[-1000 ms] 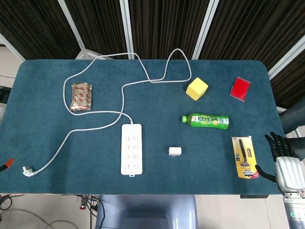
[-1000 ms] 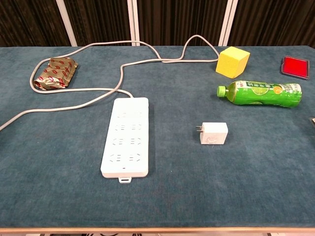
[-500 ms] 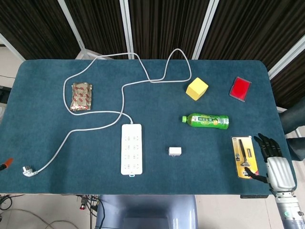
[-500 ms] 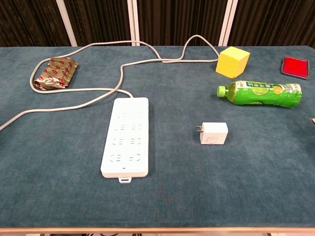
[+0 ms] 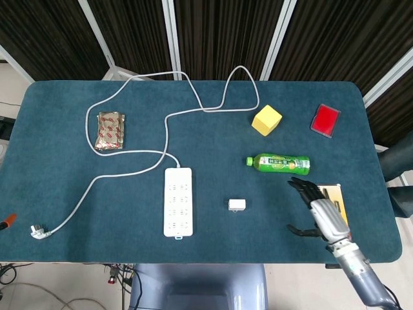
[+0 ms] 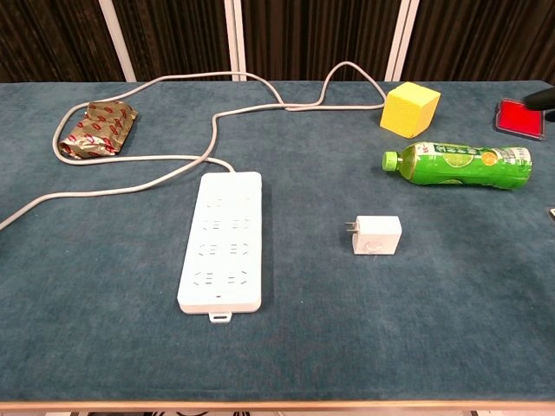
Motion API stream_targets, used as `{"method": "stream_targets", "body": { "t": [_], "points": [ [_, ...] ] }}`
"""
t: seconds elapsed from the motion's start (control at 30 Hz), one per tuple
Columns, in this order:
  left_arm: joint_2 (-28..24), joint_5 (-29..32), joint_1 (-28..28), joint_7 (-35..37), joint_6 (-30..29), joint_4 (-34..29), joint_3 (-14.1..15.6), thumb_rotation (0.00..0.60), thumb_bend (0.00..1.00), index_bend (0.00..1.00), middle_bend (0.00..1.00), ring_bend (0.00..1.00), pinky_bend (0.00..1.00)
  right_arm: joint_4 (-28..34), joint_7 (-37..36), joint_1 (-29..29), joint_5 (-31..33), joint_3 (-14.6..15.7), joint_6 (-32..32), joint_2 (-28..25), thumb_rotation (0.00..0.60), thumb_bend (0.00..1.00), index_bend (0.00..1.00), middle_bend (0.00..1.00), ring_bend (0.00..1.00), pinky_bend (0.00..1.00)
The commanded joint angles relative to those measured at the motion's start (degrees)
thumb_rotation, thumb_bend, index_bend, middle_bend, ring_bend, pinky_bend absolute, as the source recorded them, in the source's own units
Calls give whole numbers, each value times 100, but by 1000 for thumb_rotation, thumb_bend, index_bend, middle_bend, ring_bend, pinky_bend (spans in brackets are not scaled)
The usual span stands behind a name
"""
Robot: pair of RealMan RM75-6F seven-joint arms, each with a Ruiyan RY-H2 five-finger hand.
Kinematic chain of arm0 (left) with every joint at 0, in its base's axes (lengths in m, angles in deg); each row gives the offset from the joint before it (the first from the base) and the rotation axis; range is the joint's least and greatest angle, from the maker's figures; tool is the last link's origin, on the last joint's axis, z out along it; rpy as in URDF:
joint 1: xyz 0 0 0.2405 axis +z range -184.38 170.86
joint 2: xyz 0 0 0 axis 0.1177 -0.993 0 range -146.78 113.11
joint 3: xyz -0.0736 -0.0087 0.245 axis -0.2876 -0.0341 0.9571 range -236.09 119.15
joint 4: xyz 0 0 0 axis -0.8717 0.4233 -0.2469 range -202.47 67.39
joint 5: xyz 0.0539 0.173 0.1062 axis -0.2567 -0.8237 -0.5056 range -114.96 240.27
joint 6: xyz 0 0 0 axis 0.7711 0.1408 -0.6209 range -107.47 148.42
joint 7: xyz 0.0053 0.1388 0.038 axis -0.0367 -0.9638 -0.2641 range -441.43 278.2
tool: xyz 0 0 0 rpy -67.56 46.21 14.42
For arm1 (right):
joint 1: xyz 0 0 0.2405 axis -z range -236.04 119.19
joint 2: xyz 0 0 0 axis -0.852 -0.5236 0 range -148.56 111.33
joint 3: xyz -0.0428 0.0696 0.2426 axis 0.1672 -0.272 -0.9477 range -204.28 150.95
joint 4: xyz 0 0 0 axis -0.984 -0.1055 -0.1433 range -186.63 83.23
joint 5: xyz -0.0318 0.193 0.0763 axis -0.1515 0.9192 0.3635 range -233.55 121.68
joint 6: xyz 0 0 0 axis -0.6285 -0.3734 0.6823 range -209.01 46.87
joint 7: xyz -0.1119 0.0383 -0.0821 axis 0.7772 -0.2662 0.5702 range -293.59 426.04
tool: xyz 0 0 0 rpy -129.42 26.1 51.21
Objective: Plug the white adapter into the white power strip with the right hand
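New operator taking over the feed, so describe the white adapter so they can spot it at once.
Start at the long white power strip near the table's front edge, then look to its right in the head view. The white adapter is the small white block lying alone on the cloth, between the strip and the right hand. In the chest view, two metal prongs point toward the strip; the green bottle behind is far bigger.

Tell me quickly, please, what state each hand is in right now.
Left hand: only its orange tip shows, at the left edge of the head view.
Right hand: open, fingers spread, holding nothing, above the table to the right of the white adapter.
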Motion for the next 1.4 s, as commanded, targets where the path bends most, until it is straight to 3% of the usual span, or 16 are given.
{"method": "stream_targets", "body": {
  "t": [0.03, 0.23, 0.37, 0.5, 0.83, 1.4],
  "points": [
    [0, 6, -2, 4, 8, 2, -1, 600, 68, 113, 0, 0, 0, 176, 73, -246, 181, -116, 340, 142, 600, 280, 94, 111, 73, 0],
    [-20, 2, 4, 43, 14, 1, 4, 600, 68, 113, 0, 0, 0, 305, 390, -517, 547, -202, 778, 405, 600, 280, 117, 221, 103, 0],
    [-27, -7, 4, 60, 17, 1, 8, 600, 68, 113, 0, 0, 0, 353, 725, -619, 759, -209, 943, 552, 600, 280, 266, 265, 115, 0],
    [-25, 6, -2, 52, 32, 8, 4, 600, 68, 113, 0, 0, 0, 390, 1031, -656, 910, -170, 1024, 591, 600, 280, 316, 273, 115, 0],
    [-16, 28, -4, 15, 34, 1, -4, 600, 68, 113, 0, 0, 0, 530, 1961, -722, 1419, 43, 1340, 515, 600, 280, 328, 366, 168, 0],
    [-10, 46, -6, -20, 39, -7, -8, 600, 67, 113, 0, 0, 0, 523, 2981, -718, 1964, 83, 1179, 660, 600, 280, 327, 558, 378, 0]
  ]
}}
